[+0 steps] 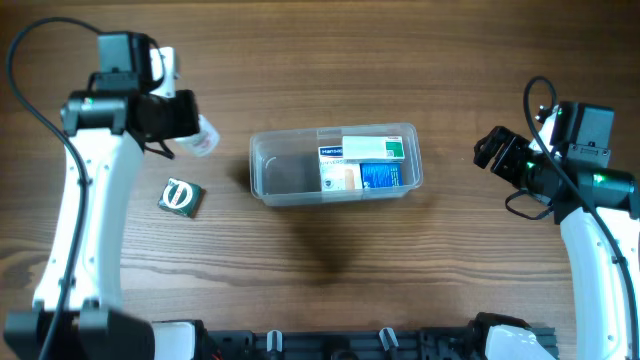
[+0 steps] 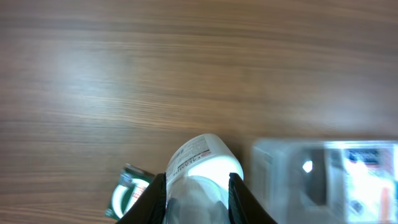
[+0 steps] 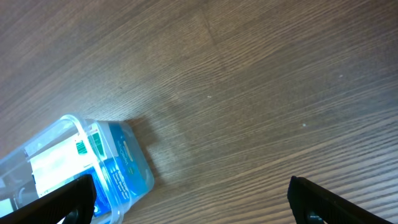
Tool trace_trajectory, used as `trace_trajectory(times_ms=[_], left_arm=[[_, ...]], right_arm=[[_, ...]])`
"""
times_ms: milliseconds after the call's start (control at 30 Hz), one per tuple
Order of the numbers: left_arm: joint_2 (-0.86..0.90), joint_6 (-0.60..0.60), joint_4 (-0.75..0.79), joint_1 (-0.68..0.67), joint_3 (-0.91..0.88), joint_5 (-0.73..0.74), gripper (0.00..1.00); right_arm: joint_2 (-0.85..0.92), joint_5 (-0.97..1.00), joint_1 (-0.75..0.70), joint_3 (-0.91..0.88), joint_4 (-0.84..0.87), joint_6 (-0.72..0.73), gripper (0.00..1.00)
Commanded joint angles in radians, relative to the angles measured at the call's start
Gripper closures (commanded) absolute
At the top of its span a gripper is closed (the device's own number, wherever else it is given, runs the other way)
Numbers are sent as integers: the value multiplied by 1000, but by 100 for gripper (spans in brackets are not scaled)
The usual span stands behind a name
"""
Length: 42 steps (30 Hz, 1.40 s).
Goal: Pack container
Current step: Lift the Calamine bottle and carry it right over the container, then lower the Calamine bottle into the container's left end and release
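Overhead, left jaws clamp a white bottle (image 1: pixel 203 139) beside the container (image 1: pixel 258 166); right jaws gape wide, empty.

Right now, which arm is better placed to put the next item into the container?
Left: the left gripper holds the white bottle beside the container; the right gripper is open and empty, farther off.

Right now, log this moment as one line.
left gripper shut on white bottle | right gripper open, empty | container holds boxes | green packet on table
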Motion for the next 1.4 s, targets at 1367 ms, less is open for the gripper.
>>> trace_trajectory(times_ms=[1367], left_arm=[[280, -83, 182, -544, 32, -211, 87]], right_arm=[[-3, -12, -4, 7, 3, -12, 0]])
